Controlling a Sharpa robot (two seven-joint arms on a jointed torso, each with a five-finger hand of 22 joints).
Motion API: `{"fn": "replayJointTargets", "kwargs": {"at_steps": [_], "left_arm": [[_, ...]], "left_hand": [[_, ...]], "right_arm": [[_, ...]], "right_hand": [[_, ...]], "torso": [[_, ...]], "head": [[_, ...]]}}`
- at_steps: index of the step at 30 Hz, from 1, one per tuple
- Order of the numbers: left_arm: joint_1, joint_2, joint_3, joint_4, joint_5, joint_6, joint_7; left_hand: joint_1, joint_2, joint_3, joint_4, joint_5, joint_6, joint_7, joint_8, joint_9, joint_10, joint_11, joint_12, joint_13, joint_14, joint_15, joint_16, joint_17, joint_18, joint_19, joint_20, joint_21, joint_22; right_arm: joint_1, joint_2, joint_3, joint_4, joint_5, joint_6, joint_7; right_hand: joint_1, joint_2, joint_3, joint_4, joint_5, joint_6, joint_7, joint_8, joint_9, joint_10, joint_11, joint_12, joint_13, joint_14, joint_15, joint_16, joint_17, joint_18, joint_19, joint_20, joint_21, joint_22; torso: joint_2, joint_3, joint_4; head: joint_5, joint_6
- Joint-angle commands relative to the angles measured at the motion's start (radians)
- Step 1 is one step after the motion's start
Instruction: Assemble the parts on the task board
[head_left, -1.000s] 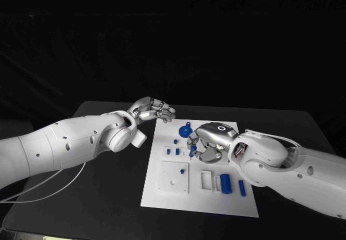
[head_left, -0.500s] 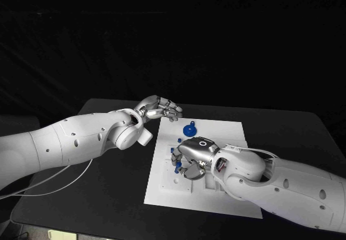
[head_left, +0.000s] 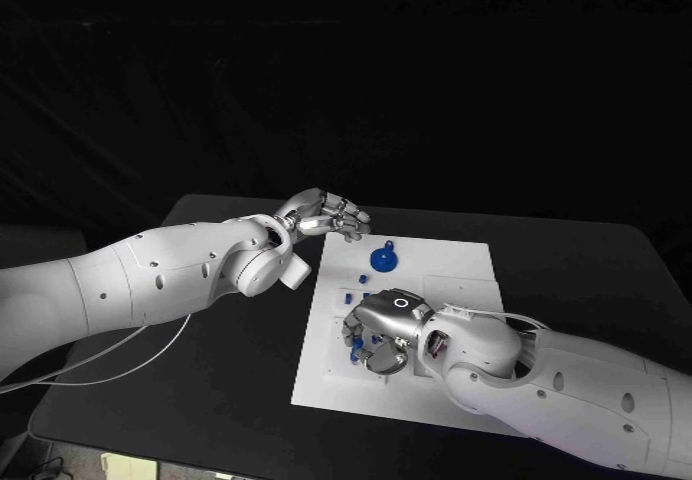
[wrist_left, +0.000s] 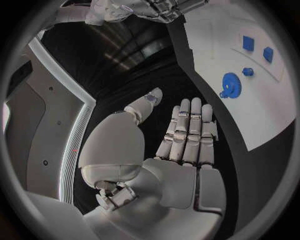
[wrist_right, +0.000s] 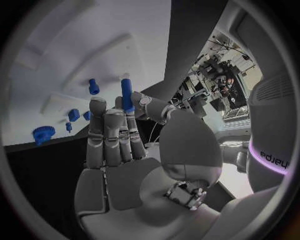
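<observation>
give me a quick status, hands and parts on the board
Right hand low over the task board, pinching a blue peg. Left hand open, off the board's far corner. Blue gear loose on the board. Nothing blocking.

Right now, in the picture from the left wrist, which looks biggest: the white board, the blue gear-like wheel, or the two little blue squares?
1. Task board, by far the largest.
2. Blue gear-like wheel.
3. The two blue squares: they look alike, so I won't rank one above the other.
</observation>
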Motion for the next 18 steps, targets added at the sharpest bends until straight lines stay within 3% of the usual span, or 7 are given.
{"fn": "replayJointTargets", "kwargs": {"at_steps": [1,8,18], "left_arm": [[0.000,0.002,0.000,0.001,0.004,0.013,0.013],[0.000,0.001,0.000,0.001,0.004,0.013,0.013],[0.000,0.003,0.000,0.001,0.004,0.013,0.012]], "left_hand": [[-0.007,0.001,-0.001,0.006,-0.004,-0.007,0.003,0.006,-0.001,-0.007,-0.002,0.001,-0.001,0.006,-0.001,-0.006,0.002,0.011,0.000,0.006,-0.005,0.002],[-0.007,0.001,-0.001,0.006,-0.004,-0.007,0.003,0.006,-0.001,-0.007,-0.002,0.001,-0.002,0.006,-0.001,-0.006,0.002,0.011,0.000,0.006,-0.006,0.002],[-0.007,0.001,-0.001,0.006,-0.005,-0.007,0.003,0.006,-0.001,-0.007,-0.002,0.001,-0.002,0.006,-0.001,-0.007,0.003,0.011,0.000,0.006,-0.006,0.002]], "right_arm": [[-0.003,0.003,0.000,-0.003,-0.019,0.007,0.000],[-0.004,0.001,-0.010,-0.007,-0.019,0.014,-0.001],[-0.004,0.002,-0.015,-0.016,-0.025,0.022,-0.007]], "right_hand": [[0.004,0.011,-0.005,-0.002,-0.001,0.004,-0.001,0.003,0.001,0.040,-0.010,0.002,0.077,-0.003,-0.012,0.001,0.001,0.045,-0.004,-0.005,0.005,0.019],[0.004,0.012,-0.005,-0.003,-0.001,0.004,-0.001,0.003,0.002,0.039,-0.010,0.002,0.078,-0.003,-0.012,0.001,0.001,0.045,-0.004,-0.005,0.005,0.019],[0.003,0.013,-0.005,-0.004,-0.001,0.004,-0.001,0.003,0.003,0.039,-0.010,0.002,0.080,-0.003,-0.012,0.000,0.001,0.045,-0.004,-0.005,0.005,0.019]], "torso": [[0.000,0.0012,-0.0011],[0.000,0.0012,-0.0017],[0.000,0.0006,-0.0007]], "head": [[-0.001,-0.003],[0.001,-0.005],[0.004,-0.008]]}}
